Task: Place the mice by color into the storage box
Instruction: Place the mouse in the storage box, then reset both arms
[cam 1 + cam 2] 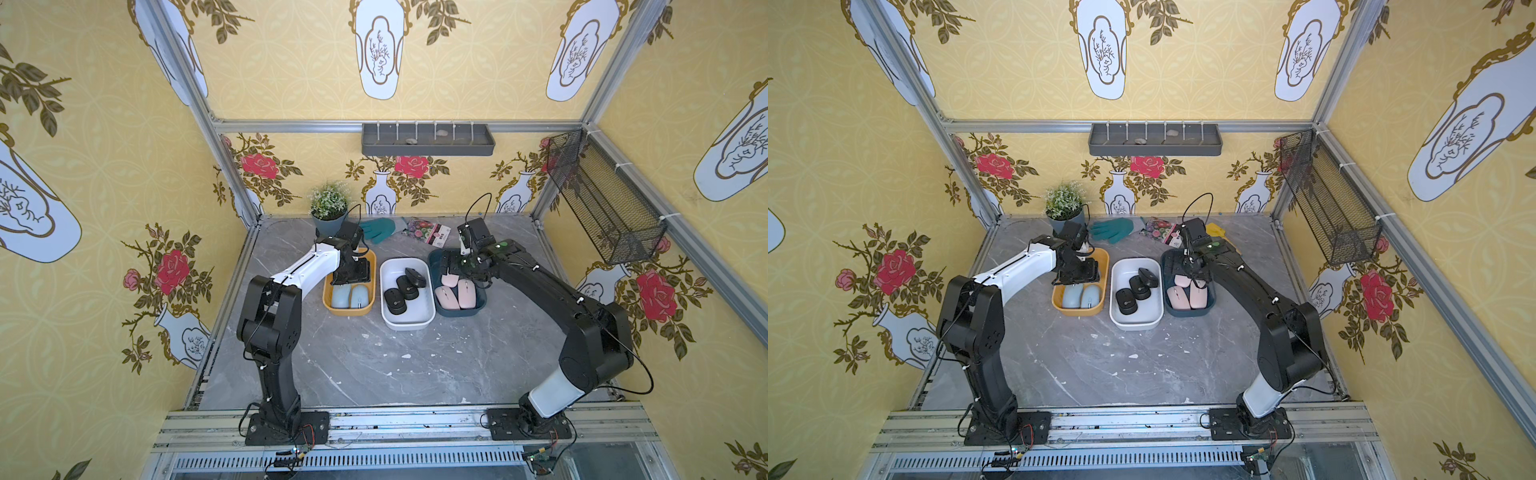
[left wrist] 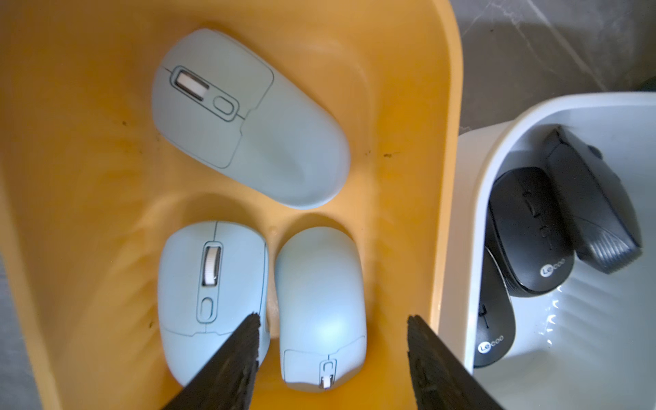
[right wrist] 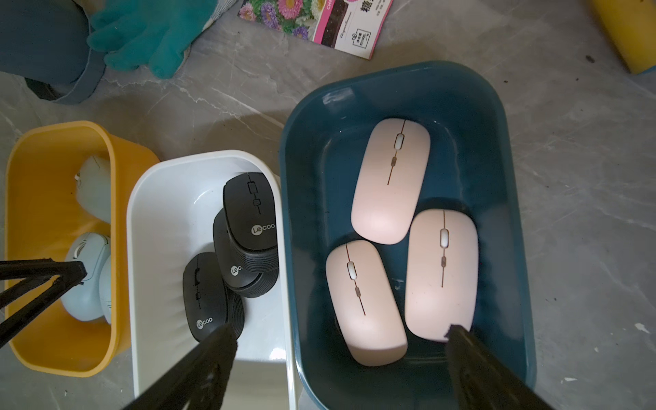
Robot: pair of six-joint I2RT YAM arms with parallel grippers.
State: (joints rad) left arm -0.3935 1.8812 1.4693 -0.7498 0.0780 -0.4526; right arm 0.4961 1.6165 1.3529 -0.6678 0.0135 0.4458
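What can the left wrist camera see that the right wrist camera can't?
Only the left wrist view shows all three light blue mice whole, scroll wheels and all; the right wrist view catches just bits of them. Only the right wrist view shows the three pink mice in the dark blue box, the green glove, the flower packet and the right hand. Both show the yellow box, the white box with three black mice, and the left hand.

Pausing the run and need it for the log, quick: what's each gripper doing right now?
Left gripper: open, empty, over a light blue mouse in the yellow box.
Right gripper: open, empty, above the pink mice.
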